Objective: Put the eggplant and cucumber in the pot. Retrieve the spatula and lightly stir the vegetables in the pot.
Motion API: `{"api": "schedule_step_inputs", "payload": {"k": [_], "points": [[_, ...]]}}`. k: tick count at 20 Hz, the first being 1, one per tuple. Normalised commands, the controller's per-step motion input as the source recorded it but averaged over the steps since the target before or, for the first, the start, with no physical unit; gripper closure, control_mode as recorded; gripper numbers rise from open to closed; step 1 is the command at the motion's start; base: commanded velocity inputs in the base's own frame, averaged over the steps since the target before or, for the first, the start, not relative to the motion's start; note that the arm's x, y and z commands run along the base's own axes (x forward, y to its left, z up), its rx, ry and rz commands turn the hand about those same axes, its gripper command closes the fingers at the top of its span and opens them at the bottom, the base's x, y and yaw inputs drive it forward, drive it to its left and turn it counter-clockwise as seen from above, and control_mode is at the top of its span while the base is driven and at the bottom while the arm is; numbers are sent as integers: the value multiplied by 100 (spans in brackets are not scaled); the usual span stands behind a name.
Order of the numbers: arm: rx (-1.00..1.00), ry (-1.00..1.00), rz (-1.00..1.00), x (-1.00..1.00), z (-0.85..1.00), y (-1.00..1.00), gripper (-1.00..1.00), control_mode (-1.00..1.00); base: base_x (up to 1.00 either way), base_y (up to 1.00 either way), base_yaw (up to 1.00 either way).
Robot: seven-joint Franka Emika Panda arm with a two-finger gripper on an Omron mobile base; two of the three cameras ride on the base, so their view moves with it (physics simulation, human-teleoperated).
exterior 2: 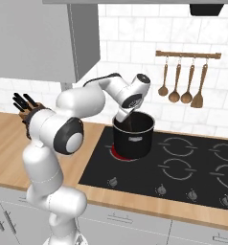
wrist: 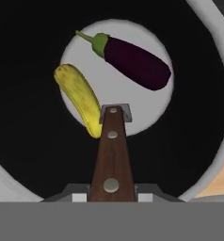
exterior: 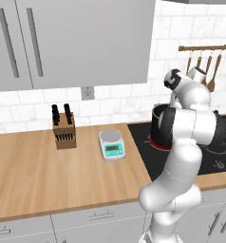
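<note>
In the hand view I look straight down into the black pot. On its pale floor lie the purple eggplant and the yellow-green cucumber. My gripper is shut on the spatula, gripping its dark brown handle. The grey blade end points down into the pot and sits right beside the cucumber's near tip. In the right base view the gripper dips into the top of the pot, which stands on the cooktop's rear left burner. The left base view has the pot partly behind my arm.
Wooden spoons and a turner hang on a wall rack behind the black cooktop. The burner under the pot glows red. A knife block and a kitchen scale stand on the wooden counter to the left.
</note>
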Motion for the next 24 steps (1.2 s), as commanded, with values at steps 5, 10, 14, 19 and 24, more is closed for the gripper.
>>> {"api": "schedule_step_inputs", "payload": {"k": [5, 10, 14, 19, 24], "points": [[-1, 0, -2, -18, 5, -2, 100, -100, 0, 0, 0], [-7, -3, -4, -23, 46, 0, 100, -100, 0, 0, 0], [-5, -10, -1, -3, 84, 0, 100, -100, 0, 0, 0], [0, -3, 0, 0, 22, 0, 100, -100, 0, 0, 0], [0, -1, 0, 0, -39, 0, 100, -100, 0, 0, 0]]}}
